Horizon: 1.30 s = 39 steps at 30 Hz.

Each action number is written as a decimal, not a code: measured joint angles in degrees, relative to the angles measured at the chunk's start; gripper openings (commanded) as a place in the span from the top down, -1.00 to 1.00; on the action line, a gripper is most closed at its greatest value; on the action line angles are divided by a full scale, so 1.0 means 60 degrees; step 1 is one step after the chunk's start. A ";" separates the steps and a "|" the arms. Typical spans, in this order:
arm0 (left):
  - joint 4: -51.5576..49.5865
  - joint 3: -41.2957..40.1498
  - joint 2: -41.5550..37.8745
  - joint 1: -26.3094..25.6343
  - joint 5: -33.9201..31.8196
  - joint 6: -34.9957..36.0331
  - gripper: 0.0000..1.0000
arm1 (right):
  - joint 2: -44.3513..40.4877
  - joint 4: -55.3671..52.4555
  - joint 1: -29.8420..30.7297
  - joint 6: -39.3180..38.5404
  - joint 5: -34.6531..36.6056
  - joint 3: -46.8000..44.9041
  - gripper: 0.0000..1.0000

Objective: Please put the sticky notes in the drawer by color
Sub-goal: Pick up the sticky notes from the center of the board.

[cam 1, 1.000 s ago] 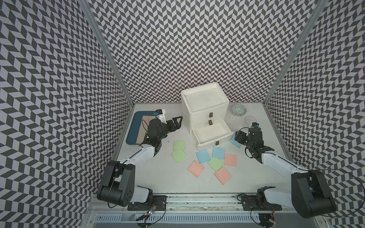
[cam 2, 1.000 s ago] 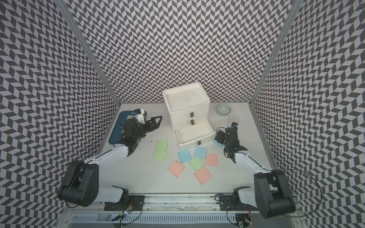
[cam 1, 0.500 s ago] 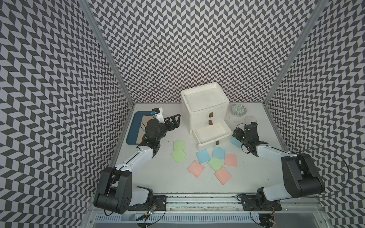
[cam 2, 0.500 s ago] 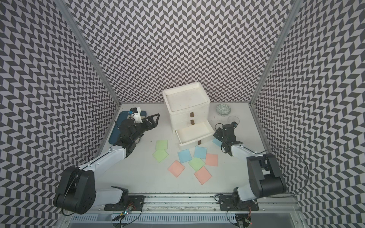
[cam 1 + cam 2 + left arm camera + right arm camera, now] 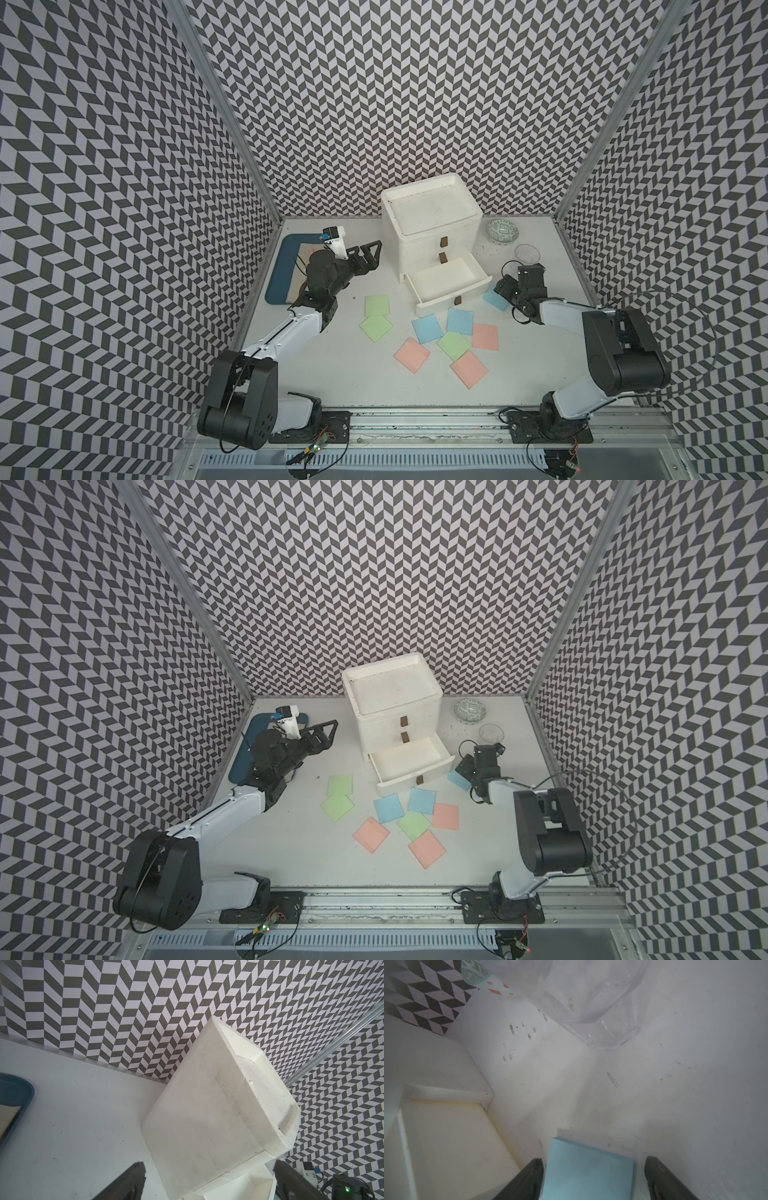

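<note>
The white drawer (image 5: 432, 220) stands at the back, its bottom drawer (image 5: 446, 282) pulled out and empty. Sticky notes lie flat in front of it: two green (image 5: 377, 306) at the left, a mixed cluster of blue (image 5: 428, 328), green (image 5: 454, 345) and pink (image 5: 468, 370), and one blue note (image 5: 495, 300) right of the open drawer. My right gripper (image 5: 500, 286) is open and low over that note, which lies between its fingertips (image 5: 533, 1169) in the right wrist view, untouched. My left gripper (image 5: 368, 255) is open and empty, pointing at the chest's left side (image 5: 197, 1126).
A flat blue tray (image 5: 282, 266) lies at the back left, under my left wrist. A patterned bowl (image 5: 503, 231) and a clear glass dish (image 5: 527, 252) stand right of the chest, just behind my right gripper.
My right gripper has moved down over the blue note beside the open drawer, while the arm stretched out low. My left gripper has hardly moved.
</note>
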 measured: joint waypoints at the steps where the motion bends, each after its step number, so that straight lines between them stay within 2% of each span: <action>1: 0.0004 0.0000 0.0000 0.0000 0.0018 0.0026 -1.00 | 0.0022 -0.0033 0.0000 0.0000 -0.0025 0.0087 -0.61; 11: 0.0044 0.0000 0.0000 0.0004 0.0124 0.0168 -1.00 | 0.0040 -0.0368 0.0000 0.0004 -0.0036 0.0335 -0.56; 15: 0.0047 0.0000 0.0000 0.0029 0.0146 0.0168 -1.00 | -0.0321 -0.0288 0.0000 -0.0058 -0.0168 0.0142 -0.40; 21: 0.0062 0.0000 0.0000 0.0066 0.0157 0.0168 -0.99 | -0.0860 -0.0182 -0.0131 -0.0437 -0.0186 0.0160 0.07; 25: 0.0124 0.0000 0.0000 0.0066 0.0182 0.0164 -1.00 | -0.0463 -0.0255 -0.0229 -0.0725 -0.0423 0.0670 0.15; 31: 0.0131 0.0000 0.0000 0.0080 0.0178 0.0168 -0.99 | 0.1093 -0.0160 -0.0291 -0.1071 -0.1038 0.1796 0.16; 39: 0.0124 0.0000 0.0000 0.0109 0.0178 0.0204 -1.00 | 0.1523 0.0663 -0.0404 -0.1002 -0.1687 0.1053 0.16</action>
